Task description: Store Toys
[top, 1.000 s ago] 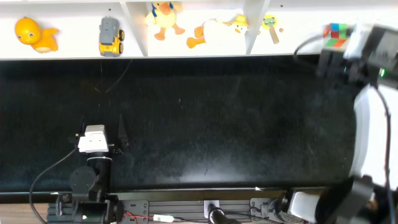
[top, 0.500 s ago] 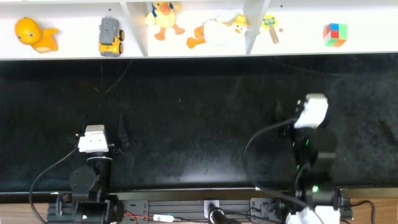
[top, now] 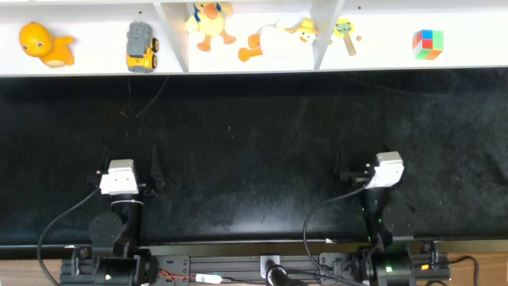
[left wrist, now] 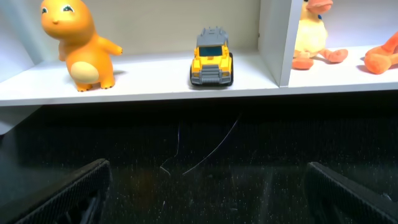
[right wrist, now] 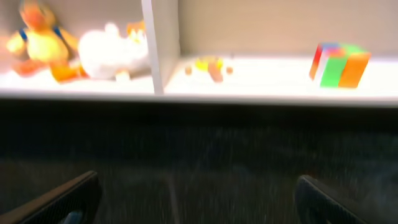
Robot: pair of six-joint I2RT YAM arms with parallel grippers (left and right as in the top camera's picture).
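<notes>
A white shelf (left wrist: 149, 78) holds an orange figure (left wrist: 78, 46) and yellow truck (left wrist: 212, 57).

Black tabletop (top: 254, 151) in front of shelf (top: 95, 63): wide open run, full width; shelf front open to it; two upright dividers (top: 175, 36) split shelf into 3 bays; left bay: gap betw. orange figure (top: 46, 43) & yellow truck (top: 141, 46); mid bay crowded, duck plush (top: 210, 24) just beside white plush (top: 278, 41); right bay: widest gap, betw. small toy (top: 345, 32) & cube (top: 428, 44).
</notes>
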